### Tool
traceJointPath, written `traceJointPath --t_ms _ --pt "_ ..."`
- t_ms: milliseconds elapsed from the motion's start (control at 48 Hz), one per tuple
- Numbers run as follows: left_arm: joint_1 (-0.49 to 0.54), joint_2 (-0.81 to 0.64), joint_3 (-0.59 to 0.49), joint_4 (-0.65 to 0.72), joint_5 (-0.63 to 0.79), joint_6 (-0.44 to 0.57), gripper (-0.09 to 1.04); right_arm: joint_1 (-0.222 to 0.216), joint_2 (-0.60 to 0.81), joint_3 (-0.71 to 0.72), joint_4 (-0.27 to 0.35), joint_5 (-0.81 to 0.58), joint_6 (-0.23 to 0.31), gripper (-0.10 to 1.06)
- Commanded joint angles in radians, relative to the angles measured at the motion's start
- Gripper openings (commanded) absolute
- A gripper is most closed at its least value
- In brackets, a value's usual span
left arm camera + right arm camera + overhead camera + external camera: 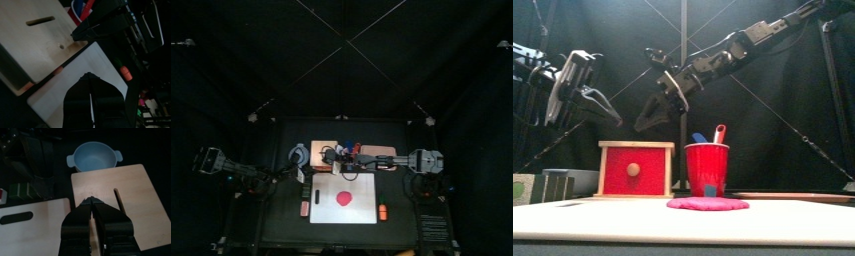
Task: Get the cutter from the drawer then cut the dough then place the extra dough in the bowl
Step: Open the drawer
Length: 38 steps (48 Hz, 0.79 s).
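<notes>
White cutting board point(322, 212) holding pink dough point(344, 200) on black table point(401, 232), curtains point(342, 60) behind

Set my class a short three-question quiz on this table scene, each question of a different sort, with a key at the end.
1. Fill the gap: the red cup holds a blue and a red toy ____.
2. True or false: the dough lies inside the bowl.
3. Choose one: the right gripper, jaws shut, hangs above
A. the wooden box
B. the red cup
C. the dough

Key
1. knife
2. False: it lies on the white cutting board.
3. A
</notes>
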Motion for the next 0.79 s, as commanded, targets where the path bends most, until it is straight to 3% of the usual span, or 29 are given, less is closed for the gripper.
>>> traceJointPath --t_ms 21,354,562,792 --pt "-0.006 0.052 -0.034 -0.035 -0.008 -0.014 0.0 -0.009 -0.002 -0.029 -0.003 0.005 0.0 0.04" --pt "-0.018 0.215 -0.103 -0.052 0.002 -0.049 0.06 -0.008 0.023 -0.021 -0.031 0.089 0.003 0.04" --pt "-0.018 0.265 -0.149 -0.058 0.031 -0.049 0.28 -0.006 0.031 -0.023 -0.067 0.123 0.008 0.04" --pt "-0.011 0.276 -0.156 -0.163 0.032 -0.061 0.64 -0.005 0.031 -0.025 -0.072 0.133 0.008 0.04"
